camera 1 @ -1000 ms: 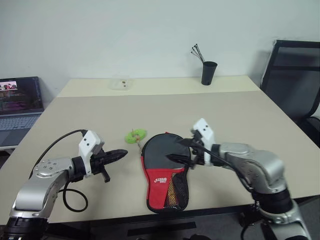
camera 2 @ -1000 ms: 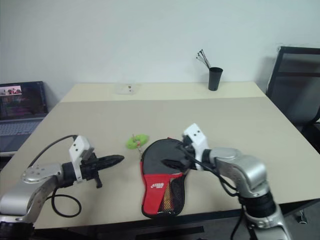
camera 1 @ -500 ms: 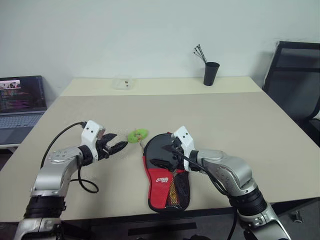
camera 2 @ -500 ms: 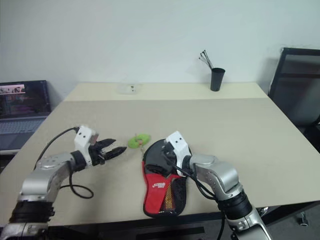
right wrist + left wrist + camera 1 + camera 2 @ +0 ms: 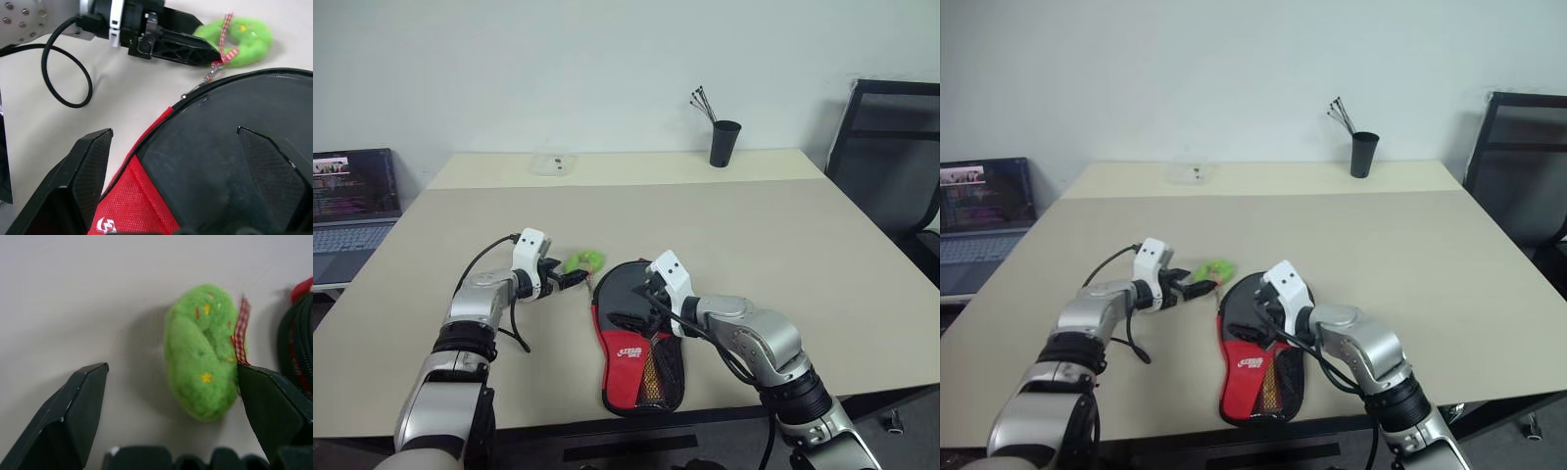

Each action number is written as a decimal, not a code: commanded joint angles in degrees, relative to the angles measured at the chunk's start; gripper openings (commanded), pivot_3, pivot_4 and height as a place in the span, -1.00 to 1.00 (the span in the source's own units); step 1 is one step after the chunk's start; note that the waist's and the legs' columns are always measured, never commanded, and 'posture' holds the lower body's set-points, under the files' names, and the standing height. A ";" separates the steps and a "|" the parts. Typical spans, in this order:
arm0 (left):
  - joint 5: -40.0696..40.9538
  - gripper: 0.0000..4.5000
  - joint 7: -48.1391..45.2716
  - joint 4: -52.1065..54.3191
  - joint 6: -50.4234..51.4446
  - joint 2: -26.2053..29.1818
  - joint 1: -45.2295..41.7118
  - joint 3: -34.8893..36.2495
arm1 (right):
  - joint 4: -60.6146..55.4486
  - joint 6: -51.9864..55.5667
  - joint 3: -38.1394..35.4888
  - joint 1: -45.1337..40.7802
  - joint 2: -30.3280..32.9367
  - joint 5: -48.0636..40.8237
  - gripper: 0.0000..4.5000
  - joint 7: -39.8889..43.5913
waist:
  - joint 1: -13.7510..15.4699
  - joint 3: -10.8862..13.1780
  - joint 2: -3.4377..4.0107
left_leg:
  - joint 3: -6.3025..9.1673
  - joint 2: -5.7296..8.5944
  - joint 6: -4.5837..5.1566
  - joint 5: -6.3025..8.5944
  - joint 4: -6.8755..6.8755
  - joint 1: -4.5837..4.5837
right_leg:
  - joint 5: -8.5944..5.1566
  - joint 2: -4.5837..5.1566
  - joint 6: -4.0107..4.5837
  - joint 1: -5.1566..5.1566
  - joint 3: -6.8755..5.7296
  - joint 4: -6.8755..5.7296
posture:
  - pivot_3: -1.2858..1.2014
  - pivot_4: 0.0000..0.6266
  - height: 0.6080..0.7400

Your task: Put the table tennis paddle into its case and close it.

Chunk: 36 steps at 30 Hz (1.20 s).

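Since the earlier frame the left gripper (image 5: 171,396) has advanced and spread wide, now straddling the green zip pull (image 5: 203,352) without gripping it; closing the case (image 5: 641,338) looks to be the step in hand. Case lies flat near the table's (image 5: 783,225) front edge. Right gripper (image 5: 173,166) hangs wide open, empty, above its black top.

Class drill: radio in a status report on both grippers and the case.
Left gripper open around green zip pull. Right gripper open over case. Nothing blocking.
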<state>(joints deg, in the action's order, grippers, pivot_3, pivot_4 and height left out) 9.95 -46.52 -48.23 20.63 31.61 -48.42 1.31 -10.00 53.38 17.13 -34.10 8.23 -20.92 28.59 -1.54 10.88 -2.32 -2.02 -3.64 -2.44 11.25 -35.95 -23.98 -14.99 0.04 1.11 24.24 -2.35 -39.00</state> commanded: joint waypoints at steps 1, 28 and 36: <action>-1.93 0.99 -2.47 -2.93 -2.79 -0.44 -2.67 -1.33 | -1.69 -1.22 -0.03 0.43 -0.60 0.10 1.00 -0.32 | -0.01 0.00 0.00 | 0.00 0.00 0.00 0.00 0.00 0.00 | 0.00 0.00 0.00 0.00 0.00 0.00 | 0.03 -0.52 1.00; -4.69 -0.99 -5.05 -2.05 -4.91 -1.49 -1.76 -1.27 | 7.66 -9.12 6.44 0.06 -0.22 8.38 1.00 0.65 | -0.08 -0.02 -0.02 | 0.01 -0.01 0.00 -0.01 -0.05 0.10 | 0.00 0.00 0.00 -0.09 0.00 -0.07 | 0.03 -0.52 1.00; -7.38 -0.99 -6.10 -2.87 -6.57 -1.12 -5.08 -3.59 | 16.97 -12.10 8.05 0.14 -1.58 13.81 1.00 -0.64 | -0.08 -0.17 -0.23 | 0.02 0.00 0.00 -0.01 -0.07 0.14 | 0.00 -0.02 0.00 -0.13 -0.02 -0.09 | 0.03 -0.52 1.00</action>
<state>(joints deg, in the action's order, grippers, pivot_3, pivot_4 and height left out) 3.46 -52.17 -51.58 15.48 29.91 -51.33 -1.94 4.19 39.96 24.56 -35.05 6.43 -7.84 28.17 -1.62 10.71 -2.55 -2.00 -3.65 -2.44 11.24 -36.02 -23.84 -14.99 0.02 1.11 24.11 -2.37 -39.08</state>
